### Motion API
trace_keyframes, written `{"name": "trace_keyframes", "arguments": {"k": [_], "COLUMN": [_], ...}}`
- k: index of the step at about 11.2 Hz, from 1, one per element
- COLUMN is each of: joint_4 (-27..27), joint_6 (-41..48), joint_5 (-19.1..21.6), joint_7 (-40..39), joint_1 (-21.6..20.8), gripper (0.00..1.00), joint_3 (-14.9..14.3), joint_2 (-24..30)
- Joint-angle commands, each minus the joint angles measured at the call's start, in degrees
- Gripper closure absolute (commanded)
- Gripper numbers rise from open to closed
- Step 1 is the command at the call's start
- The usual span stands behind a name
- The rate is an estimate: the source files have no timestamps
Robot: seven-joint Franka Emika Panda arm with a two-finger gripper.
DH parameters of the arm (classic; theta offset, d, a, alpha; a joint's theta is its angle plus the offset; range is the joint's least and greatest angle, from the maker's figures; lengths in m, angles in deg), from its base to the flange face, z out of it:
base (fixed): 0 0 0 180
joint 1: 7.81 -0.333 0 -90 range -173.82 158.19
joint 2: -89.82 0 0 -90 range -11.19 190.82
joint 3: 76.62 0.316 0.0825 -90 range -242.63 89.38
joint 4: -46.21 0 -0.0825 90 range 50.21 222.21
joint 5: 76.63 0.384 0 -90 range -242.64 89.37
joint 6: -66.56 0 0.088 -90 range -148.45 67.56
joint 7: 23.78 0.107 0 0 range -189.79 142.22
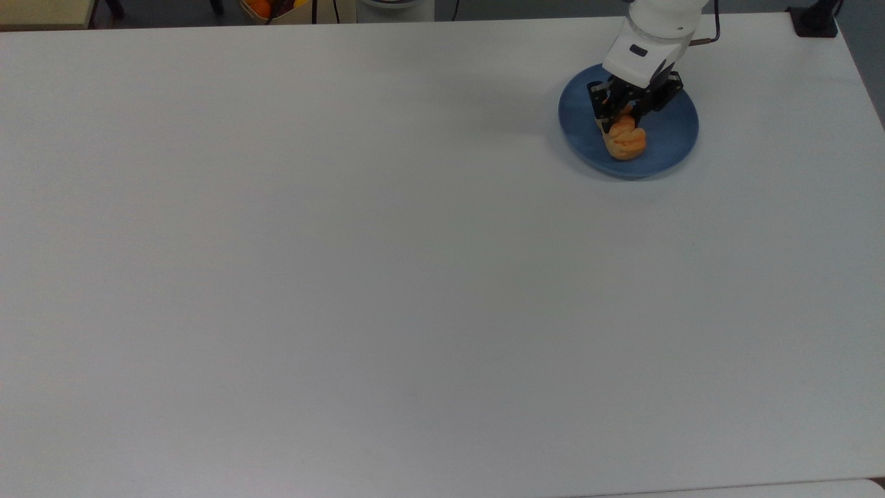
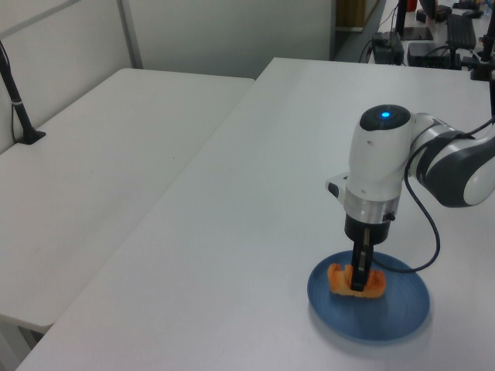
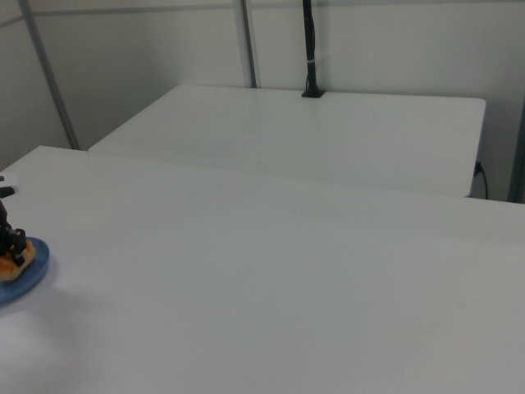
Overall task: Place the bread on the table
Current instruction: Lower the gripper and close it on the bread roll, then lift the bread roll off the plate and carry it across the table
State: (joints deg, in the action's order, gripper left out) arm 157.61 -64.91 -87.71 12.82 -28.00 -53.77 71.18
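The bread [image 1: 628,141], a small golden-orange roll, is over the round blue plate [image 1: 669,135] at the top view's far right. My gripper [image 1: 620,119] points down from above and is shut on the bread's far end, a black finger on each side. In the left view a finger crosses the middle of the bread [image 2: 339,277], which sits just above the plate [image 2: 394,311], with the gripper [image 2: 358,284] around it. In the right view the bread [image 3: 16,263] and plate [image 3: 26,277] are at the left edge. The white table [image 1: 346,277] spreads wide around the plate.
A second white table [image 2: 93,178] stands beside this one in the left view, with a black post [image 2: 18,104] on it. A black clamp [image 1: 814,19] sits at the table's far right corner in the top view. The arm's cable [image 2: 421,232] loops beside the wrist.
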Motion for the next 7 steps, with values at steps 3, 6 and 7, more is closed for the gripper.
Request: {"name": "trace_keyframes", "arguments": {"k": [3,6,7], "joint_4": [-2.06,-8.46,-11.79], "joint_6": [5.15,10.07,12.53], "joint_5": [0.35,5.87,7.8], "joint_7": [-5.13,-15.65,-19.6], "joint_1": [6.02,11.13,11.14], "gripper": [0.6,0.6,0.6], "joint_3": [-0.09,-3.32,-7.17], "joint_2": [4.22,4.48,4.31]}}
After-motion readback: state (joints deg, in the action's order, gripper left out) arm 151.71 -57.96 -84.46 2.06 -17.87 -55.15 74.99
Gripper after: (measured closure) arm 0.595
